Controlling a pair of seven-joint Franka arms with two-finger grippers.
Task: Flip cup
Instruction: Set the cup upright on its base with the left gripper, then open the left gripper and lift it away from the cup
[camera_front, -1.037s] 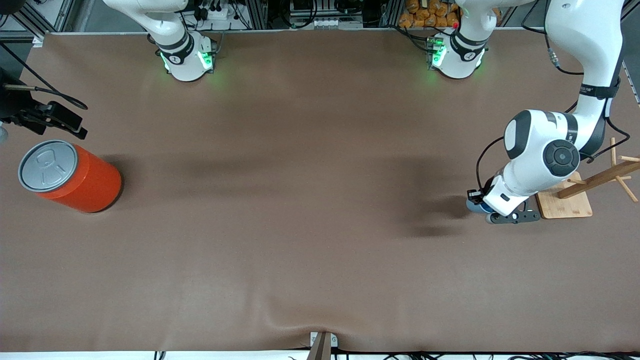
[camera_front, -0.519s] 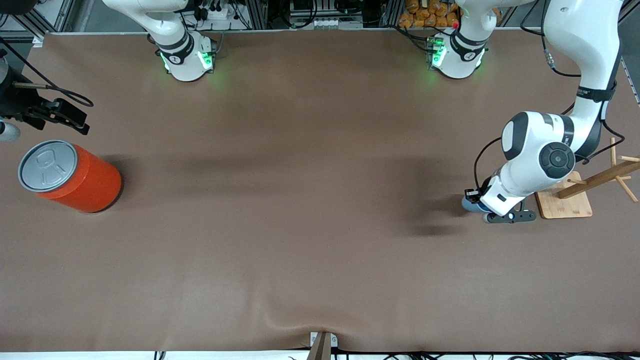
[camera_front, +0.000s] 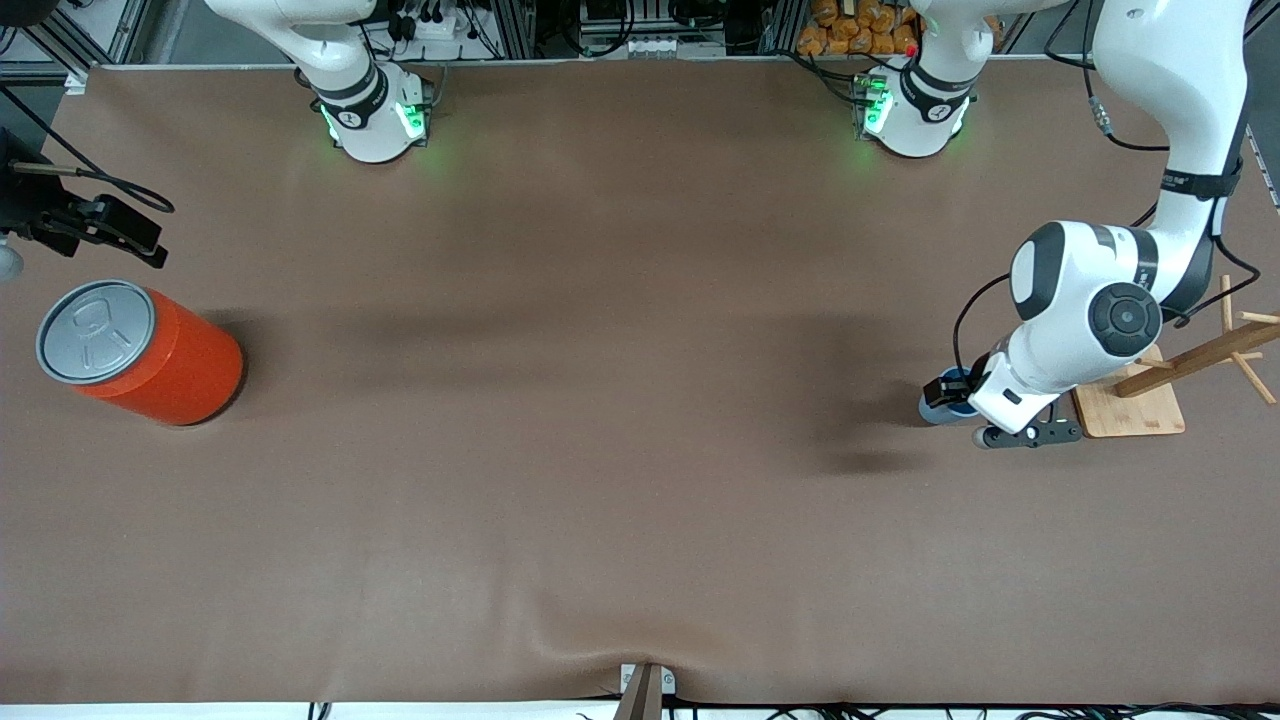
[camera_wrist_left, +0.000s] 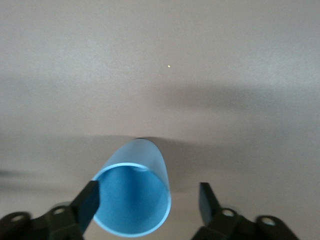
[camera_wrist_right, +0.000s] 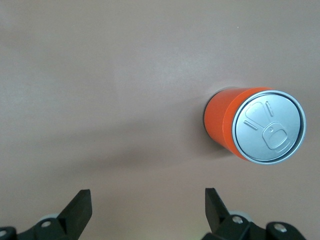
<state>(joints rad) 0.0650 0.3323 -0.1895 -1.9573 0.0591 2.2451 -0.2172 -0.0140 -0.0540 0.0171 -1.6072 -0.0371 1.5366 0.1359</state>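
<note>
The cup (camera_wrist_left: 132, 197) is seen standing on the brown bench (camera_front: 600, 400) at the left arm's end, just beside a wooden rack (camera_front: 1150, 385); its long axis is upright, its mouth turned up, dark blue shown inside smooth light-blue tapered plastic. The left pincer (camera_wrist_left: 150, 200) is placed around it, fingers apart, one finger (camera_wrist_left: 90, 200) touching the rim, the other clear. The right pincer (camera_wrist_right: 147, 205) is held waiting, fingers spread, over bare bench near a glossy orange can (camera_wrist_right: 255, 125) topped by a grey pull-tab lid
</note>
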